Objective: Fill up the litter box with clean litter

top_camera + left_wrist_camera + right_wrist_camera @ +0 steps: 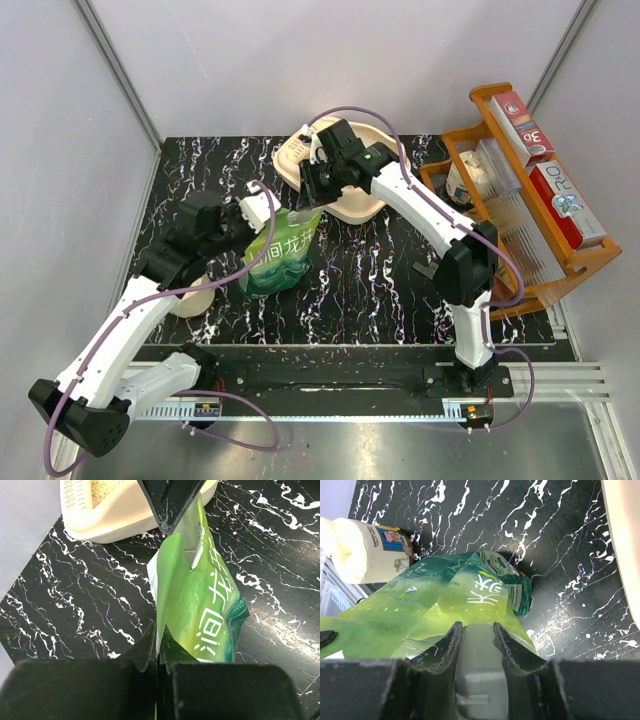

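The cream litter box [352, 208] sits at the back middle, partly under my right arm. In the left wrist view its rim [105, 527] shows, with tan litter [102, 490] inside beside the slotted corner. A green printed bag [280, 255] stands in front of it, held up between both grippers. My left gripper [262, 222] is shut on the bag's side edge [172, 595], its own tips at the bag's near edge [159, 636]. My right gripper [312, 192] pinches the bag's top, with pale bag material between its jaws [478, 630]. It also shows in the left wrist view [167, 510].
An orange wooden rack [530, 200] with boxes stands at the right. A cream printed tub stands under my left arm; it also shows in the right wrist view [365, 550]. Grey walls close in the black marbled table [380, 280].
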### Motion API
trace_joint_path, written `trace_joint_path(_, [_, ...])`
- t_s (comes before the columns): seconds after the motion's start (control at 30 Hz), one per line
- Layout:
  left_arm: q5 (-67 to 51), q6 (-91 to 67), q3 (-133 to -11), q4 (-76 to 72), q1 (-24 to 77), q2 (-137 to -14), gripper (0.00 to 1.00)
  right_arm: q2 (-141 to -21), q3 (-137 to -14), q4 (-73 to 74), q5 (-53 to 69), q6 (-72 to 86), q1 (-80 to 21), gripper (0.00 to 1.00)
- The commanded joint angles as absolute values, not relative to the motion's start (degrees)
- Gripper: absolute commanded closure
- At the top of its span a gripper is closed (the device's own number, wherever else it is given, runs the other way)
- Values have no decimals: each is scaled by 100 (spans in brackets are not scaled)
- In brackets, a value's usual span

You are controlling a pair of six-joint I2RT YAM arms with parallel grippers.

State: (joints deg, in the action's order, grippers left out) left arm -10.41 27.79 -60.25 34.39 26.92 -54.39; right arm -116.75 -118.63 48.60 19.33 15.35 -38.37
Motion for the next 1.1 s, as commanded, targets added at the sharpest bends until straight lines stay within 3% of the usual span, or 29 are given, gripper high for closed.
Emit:
trace_joint_path(0.0, [-1178, 2400, -6355, 2988, 2707, -5326, 100, -11470, -11410, 4431, 1063, 1590, -3911, 100])
trace_joint_path(0.43, [-1098, 2646, -5766, 2558, 2733, -5414, 100, -11381, -9607, 2998, 1529, 2574, -4061, 100])
trace_joint_path(0.73, [-1072, 2733, -5572, 2725, 2733, -5379, 100, -11390, -9255, 1812, 3943, 3338, -3447, 100])
trace_joint_path(0.87, [-1002, 2856, -5686, 2786, 2725, -5449, 100, -11592, -9298, 1092, 5226, 4286, -2937, 100])
trace_joint_path(1.07, [-949, 2865, -5888, 2874, 2733, -5660, 100, -11883, -9132, -702, 5994, 6213, -2383, 100])
